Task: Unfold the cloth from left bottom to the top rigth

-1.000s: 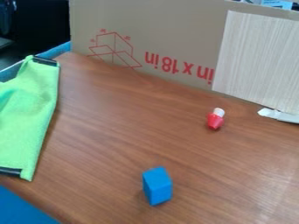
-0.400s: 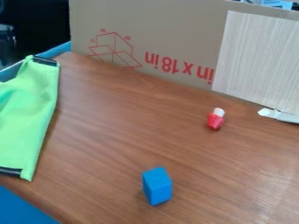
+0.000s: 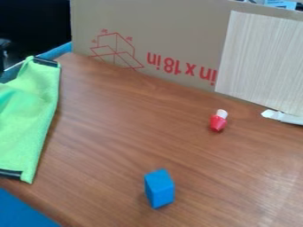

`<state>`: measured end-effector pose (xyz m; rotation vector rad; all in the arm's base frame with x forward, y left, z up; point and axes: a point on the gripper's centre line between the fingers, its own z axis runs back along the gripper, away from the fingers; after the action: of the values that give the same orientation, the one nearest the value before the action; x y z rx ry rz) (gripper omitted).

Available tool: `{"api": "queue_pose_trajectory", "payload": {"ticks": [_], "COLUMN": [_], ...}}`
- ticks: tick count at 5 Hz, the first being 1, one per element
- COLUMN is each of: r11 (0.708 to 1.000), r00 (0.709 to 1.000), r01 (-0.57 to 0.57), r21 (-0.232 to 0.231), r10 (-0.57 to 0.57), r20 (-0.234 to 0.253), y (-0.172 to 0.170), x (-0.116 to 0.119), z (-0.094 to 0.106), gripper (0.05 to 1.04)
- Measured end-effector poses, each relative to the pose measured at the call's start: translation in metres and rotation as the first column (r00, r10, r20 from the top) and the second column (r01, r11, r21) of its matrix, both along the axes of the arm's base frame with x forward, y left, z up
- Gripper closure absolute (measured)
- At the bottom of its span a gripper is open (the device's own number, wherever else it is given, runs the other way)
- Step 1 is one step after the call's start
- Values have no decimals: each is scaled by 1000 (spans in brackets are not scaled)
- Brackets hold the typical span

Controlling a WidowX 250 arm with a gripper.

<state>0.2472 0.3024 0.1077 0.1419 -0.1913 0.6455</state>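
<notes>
Dark machinery [image 3: 3, 46] at the upper left edge had moved lower since the earlier frame, and the green cloth [image 3: 26, 119] had changed a little in its folds near the left edge. Whether the gripper was apart, together or clamped on something, I could not tell. The cloth lay at the left side of the counter [image 3: 118, 133] and ran out past the left edge, with 2 dark strips on it, 1 at its upper corner and 1 along its bottom. Well apart from it, a blue block [image 3: 160, 188] stood near the bottom middle. Farther back and to the right was 1 small red toy [image 3: 218, 123] with a white end. Behind the counter stood a cardboard sheet [image 3: 172, 26] with red print and a red line drawing, and a pale panel [image 3: 263, 57] with fine streaks was against its right part. Beside that panel's lower edge lay a white object [image 3: 281, 116]. Something blue [image 3: 21, 210] filled the lower left corner, just beside the cloth's bottom end.
</notes>
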Motion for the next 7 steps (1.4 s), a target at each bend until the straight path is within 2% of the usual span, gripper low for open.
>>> {"api": "queue_pose_trajectory", "payload": {"ticks": [1,2,3,4,5,6,7], "r11": [999,999,997,994,993,990,983], "r00": [999,999,999,998,997,994,987], "r01": [36,44,11,-23,-36,-98,-156], "r21": [-28,-32,-80,-108,-113,-97,-102], "r10": [-36,-43,-7,30,42,103,158], "r20": [-5,23,45,59,58,49,9], "y": [-7,-8,-12,-11,-9,-3,5], "x": [-7,-16,-22,-29,-33,-36,-38], "z": [-15,-10,-15,-17,-19,-16,-24], "gripper": [83,83,83,83,83,83,127]}}
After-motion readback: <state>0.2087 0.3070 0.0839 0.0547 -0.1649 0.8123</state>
